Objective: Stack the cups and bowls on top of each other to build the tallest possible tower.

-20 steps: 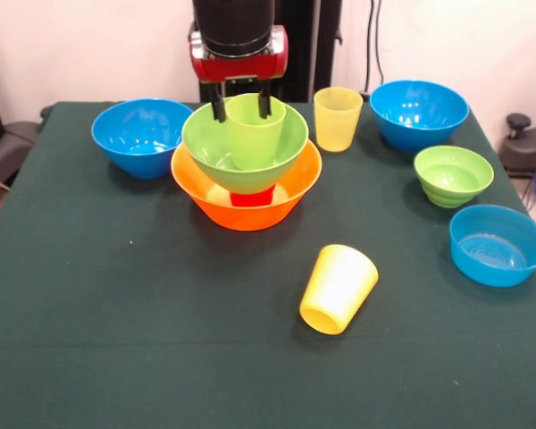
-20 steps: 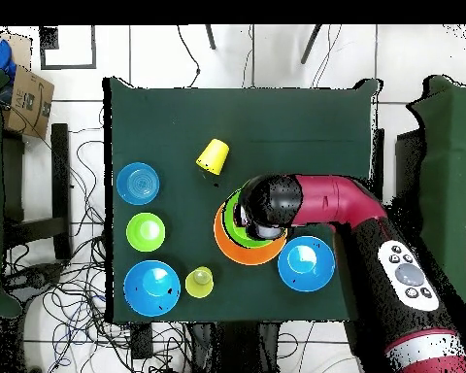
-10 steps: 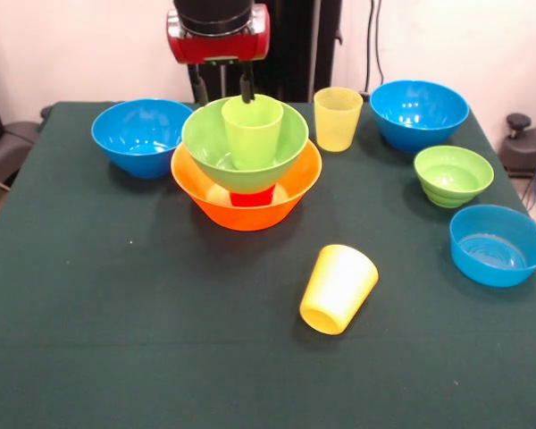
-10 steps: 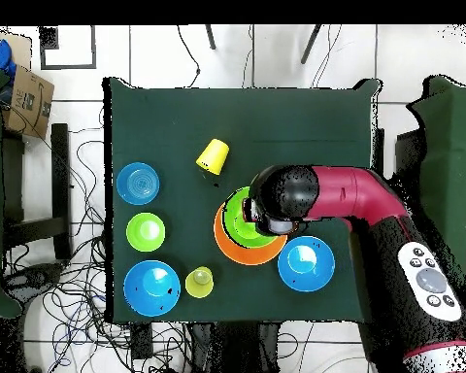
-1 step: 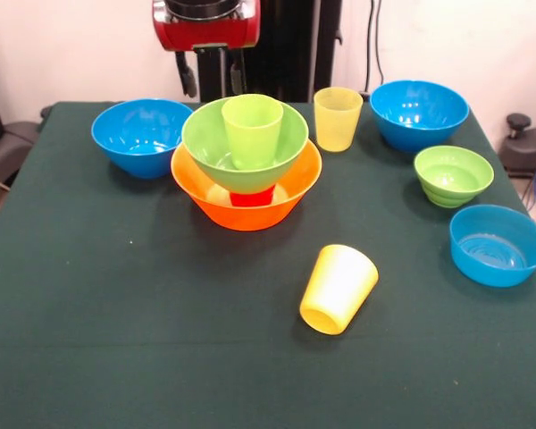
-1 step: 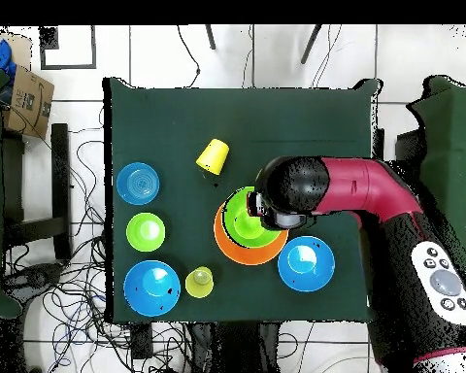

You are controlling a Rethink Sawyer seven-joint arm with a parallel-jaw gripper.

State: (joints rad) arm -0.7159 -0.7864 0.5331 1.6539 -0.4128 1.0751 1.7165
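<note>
Tool [image 5: 212, 73] spread wide, holding nothing. Green cup [image 5: 253, 130] stands upright in green bowl [image 5: 205, 140], just right and near of the tool.

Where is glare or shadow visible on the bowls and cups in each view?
Front view: white highlights glint inside the far right blue bowl; the lying yellow cup casts a soft shadow on the cloth. Overhead view: bright spots sit in the blue bowl beside the arm.

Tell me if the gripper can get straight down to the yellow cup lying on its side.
Probably yes. The gripper is open and empty, raised behind the tower. The yellow cup lies alone on bare cloth with nothing over or against it. On its side, it may roll when gripped.
</note>
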